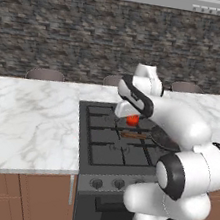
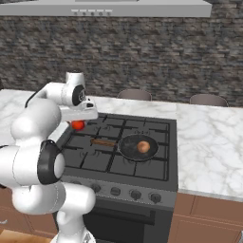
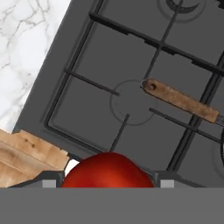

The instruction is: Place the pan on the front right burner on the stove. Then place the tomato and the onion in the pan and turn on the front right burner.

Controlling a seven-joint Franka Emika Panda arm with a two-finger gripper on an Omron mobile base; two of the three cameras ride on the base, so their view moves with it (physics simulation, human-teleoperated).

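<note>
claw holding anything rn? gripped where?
Yes: the small glossy red tomato sits between the claw fingertips, gripped across its sides, above the black stove.

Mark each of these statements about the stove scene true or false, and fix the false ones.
1. The onion lies in the pan. True.
2. The tomato is already in the pan. False: it sits between the gripper's fingers, above the stove's left side.
3. The pan's handle points toward the arm's side of the stove. True.
4. The pan sits on the marble counter. False: it rests on the grates at the stove's front right.
5. The gripper is empty. False: it is closed around the tomato.
</note>
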